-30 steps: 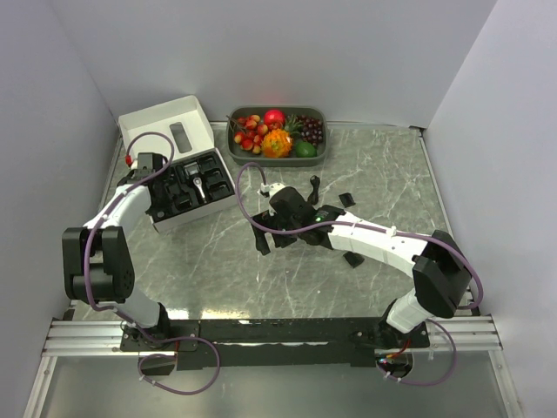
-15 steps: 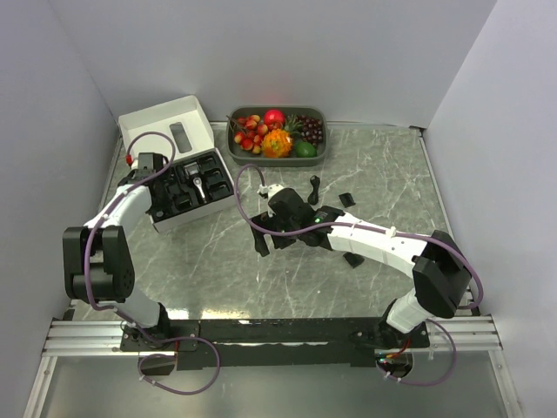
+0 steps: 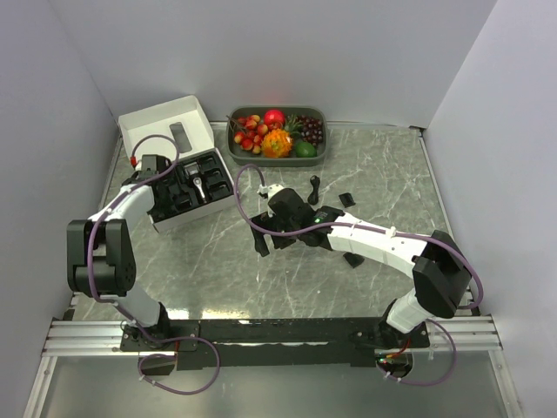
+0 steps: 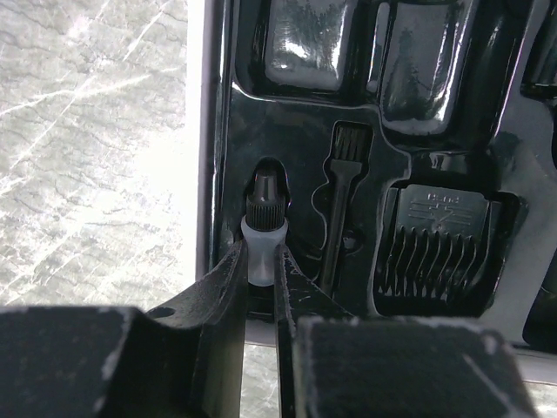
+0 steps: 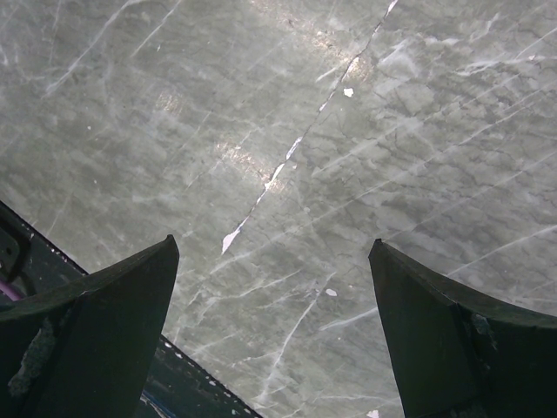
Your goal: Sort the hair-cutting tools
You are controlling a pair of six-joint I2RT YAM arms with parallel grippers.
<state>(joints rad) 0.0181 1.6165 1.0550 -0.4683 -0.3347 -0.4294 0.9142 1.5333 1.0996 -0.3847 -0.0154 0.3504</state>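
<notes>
Fingers (image 4: 228,287) of the left end effector (image 4: 260,257) are clamping a small black-capped, white-collared plastic piece (image 4: 264,205), likely seating it in the black moulded tray (image 4: 365,139) just ahead; the right end effector (image 5: 271,246) is hovering, spread apart.

We log: box (image 3: 157,122) at table (image 3: 392,174) rear-left, fruit tray (image 3: 261,160) just to its right. In box, L to R: small capped piece (image 4: 264,213), brush (image 4: 341,200), comb guard (image 4: 439,252). Loose parts (image 3: 346,199) right of ctr.
</notes>
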